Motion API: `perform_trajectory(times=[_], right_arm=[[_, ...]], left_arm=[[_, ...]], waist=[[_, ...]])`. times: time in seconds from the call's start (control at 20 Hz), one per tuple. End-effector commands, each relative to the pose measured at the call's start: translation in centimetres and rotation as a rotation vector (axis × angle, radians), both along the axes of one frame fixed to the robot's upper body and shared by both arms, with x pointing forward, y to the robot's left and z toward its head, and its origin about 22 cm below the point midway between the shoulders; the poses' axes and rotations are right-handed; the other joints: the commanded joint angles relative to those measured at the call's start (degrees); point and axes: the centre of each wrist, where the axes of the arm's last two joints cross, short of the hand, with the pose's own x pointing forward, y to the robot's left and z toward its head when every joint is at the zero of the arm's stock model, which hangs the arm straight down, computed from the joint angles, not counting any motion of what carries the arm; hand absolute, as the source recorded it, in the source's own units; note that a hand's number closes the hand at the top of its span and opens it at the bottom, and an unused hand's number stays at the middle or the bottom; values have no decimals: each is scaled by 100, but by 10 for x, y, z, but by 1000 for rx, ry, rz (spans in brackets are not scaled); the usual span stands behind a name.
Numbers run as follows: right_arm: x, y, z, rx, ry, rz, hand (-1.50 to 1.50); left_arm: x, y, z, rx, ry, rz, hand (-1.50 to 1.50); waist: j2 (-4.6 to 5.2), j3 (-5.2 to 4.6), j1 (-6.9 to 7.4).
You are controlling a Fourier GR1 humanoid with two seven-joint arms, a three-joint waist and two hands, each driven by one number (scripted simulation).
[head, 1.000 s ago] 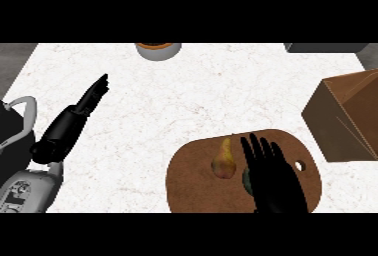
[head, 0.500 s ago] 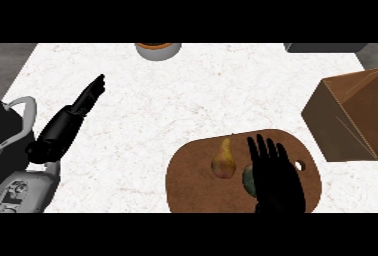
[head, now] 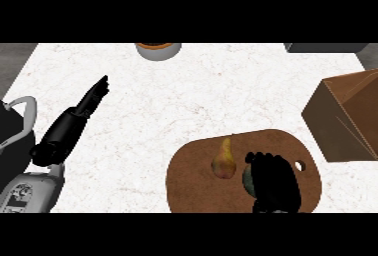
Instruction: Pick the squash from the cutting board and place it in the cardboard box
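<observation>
The right hand [head: 275, 180] sits low over the cutting board [head: 193, 185], its fingers [head: 260, 159] bent over at the tips, closing around a dull green shape [head: 224, 160]. The shape shows under the palm's left edge; what it is cannot be told. A pear lies on the board's upper middle, a yellow-orange pear shape with its narrow neck pointing away from the robot, and it touches the fingers' left side or lies just beside them; which one is unclear.

The board is a rounded brown slab with a small hole near its right edge, lying on the near right part of the white, faintly veined counter [head: 184, 90]. The cardboard box [head: 347, 120] stands just beyond the board's right rim, brown and cut off by the view's right edge.

The left hand [head: 92, 97] rests at the view's left, fingers straight and together, pointing up and away over bare counter, well apart from the board. A white bowl [head: 158, 50] with an orange inside sits at the counter's far edge, and a dark grey object [head: 325, 47] shows at the far right corner. Darker floor lies past the counter's left edge.
</observation>
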Motion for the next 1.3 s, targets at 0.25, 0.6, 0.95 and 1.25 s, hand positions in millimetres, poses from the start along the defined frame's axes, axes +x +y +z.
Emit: perform_trajectory(times=[0.25, 0.6, 0.95, 1.25], right_arm=[[21, -2, -4, -75, -148, 89, 150], [112, 16, 15, 209, -157, -14, 150], [175, 48, 45, 201, -384, 30, 150], [183, 54, 93, 140, -539, 55, 150]], left_arm=[[-2, -14, -13, 7, -10, -7, 0], [10, -2, 12, -5, -40, -36, 0], [11, -9, 11, 22, -33, -28, 0], [8, -6, 21, -6, -12, -12, 0]], waist=[[8, 3, 3], [134, 11, 304], [64, 5, 205], [4, 4, 76]])
